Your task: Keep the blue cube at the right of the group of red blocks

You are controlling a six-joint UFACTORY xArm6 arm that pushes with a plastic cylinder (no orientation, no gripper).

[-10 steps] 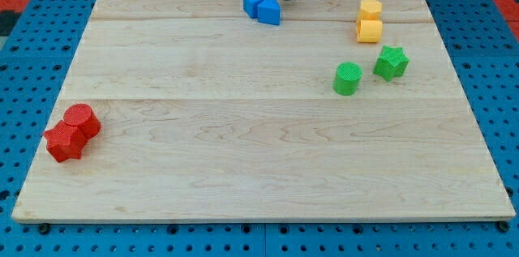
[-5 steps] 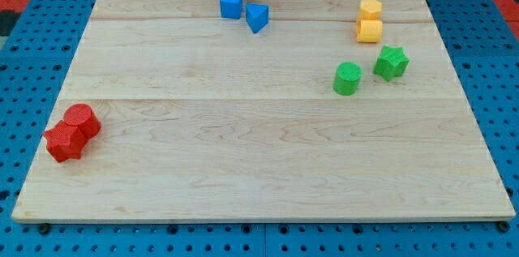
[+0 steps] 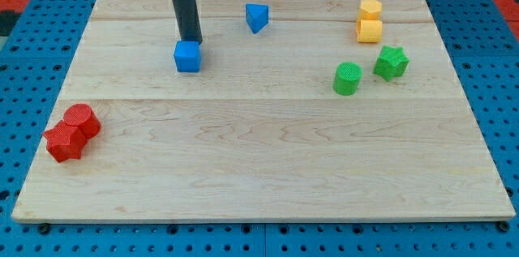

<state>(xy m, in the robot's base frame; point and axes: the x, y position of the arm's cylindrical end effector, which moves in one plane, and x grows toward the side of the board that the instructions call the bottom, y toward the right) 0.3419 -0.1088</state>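
The blue cube (image 3: 187, 57) lies on the wooden board (image 3: 259, 160), left of centre near the view's top. My tip (image 3: 192, 40) stands right behind it, touching its top-right edge. The red group sits at the view's lower left: a red cylinder (image 3: 82, 119) and a red star-shaped block (image 3: 63, 142), touching each other. The blue cube is up and to the right of the red group, well apart from it.
A blue triangular block (image 3: 257, 18) lies near the top centre. Two yellow blocks (image 3: 370, 22) lie touching at the top right. A green cylinder (image 3: 347, 78) and a green star (image 3: 391, 62) lie right of centre.
My tip has swept left and down the view, pushing the blue cube away from the blue triangular block toward the lower left. The triangular block has also shifted a little; the other blocks have not moved.
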